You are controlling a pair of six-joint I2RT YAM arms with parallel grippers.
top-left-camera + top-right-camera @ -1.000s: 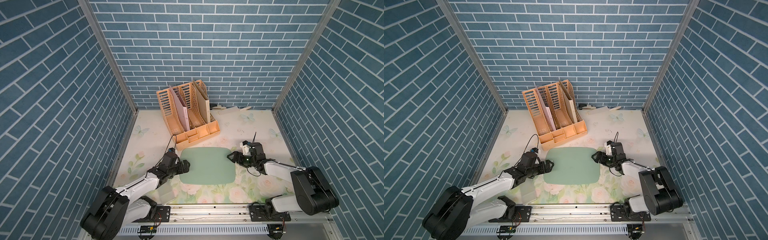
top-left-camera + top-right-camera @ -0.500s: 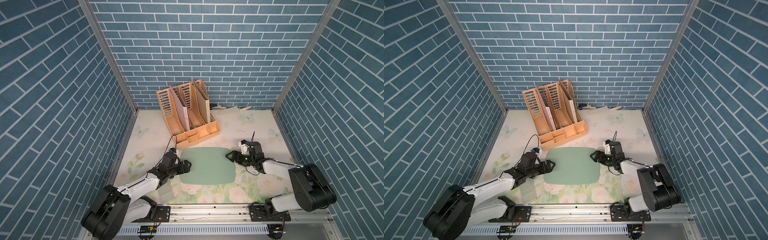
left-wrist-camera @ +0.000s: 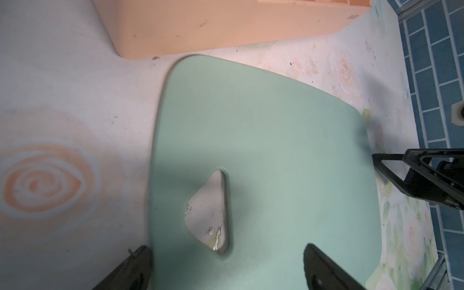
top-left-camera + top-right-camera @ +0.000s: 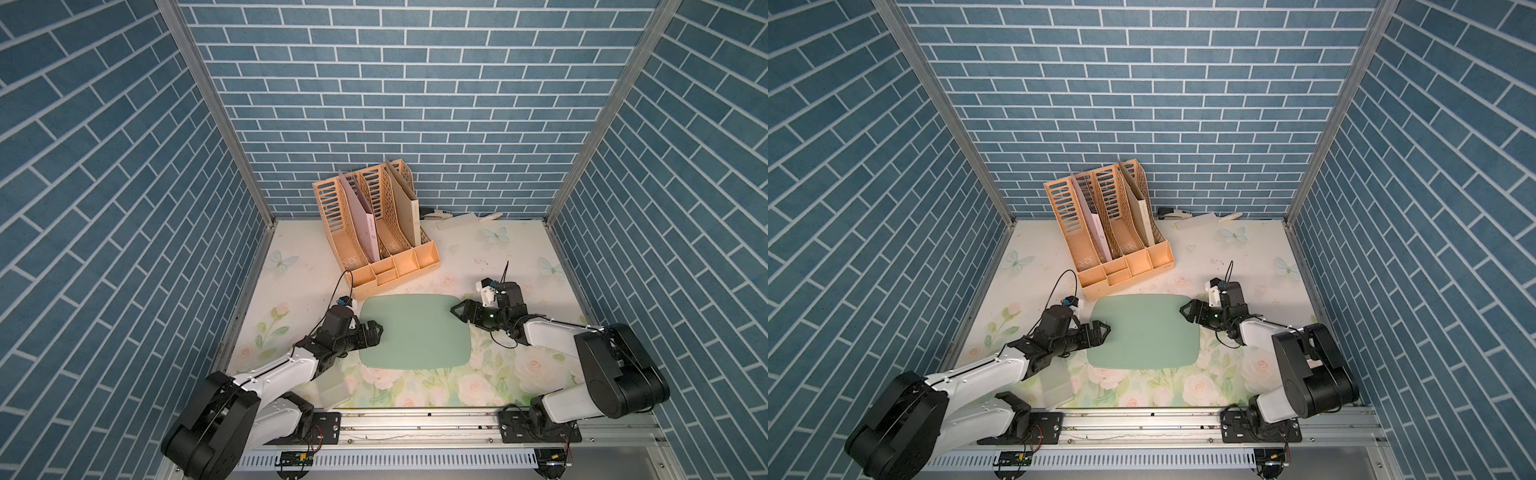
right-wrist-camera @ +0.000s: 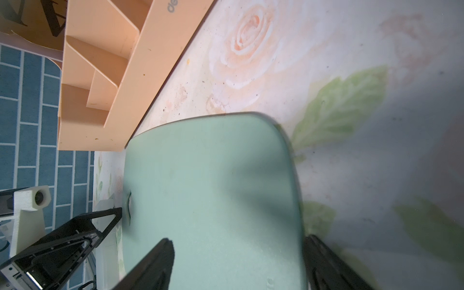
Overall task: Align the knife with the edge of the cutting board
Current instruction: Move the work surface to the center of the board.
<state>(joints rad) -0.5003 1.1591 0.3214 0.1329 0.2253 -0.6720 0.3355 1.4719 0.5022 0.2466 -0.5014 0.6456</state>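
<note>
The knife (image 4: 455, 221) is seen in both top views lying flat by the back wall (image 4: 415, 124). It is well beyond the right gripper (image 4: 457, 309), farther still from the left gripper (image 4: 376, 328), and touched by neither. The cutting board (image 4: 415, 332) is laid on the floral mat (image 4: 299, 257) directly between the two grippers, one at each short edge. The left gripper's jaws are spread wide with nothing held. In the left wrist view one finger (image 3: 324, 271) is found over the board near the triangular hole (image 3: 209, 211), the other finger (image 3: 135, 268) just outside the edge. The right gripper's jaws are likewise parted and empty, one finger (image 5: 155, 266) over the board, the other finger (image 5: 324, 261) just beside its edge. An orange file rack (image 4: 374, 232) is set just beyond the board.
</note>
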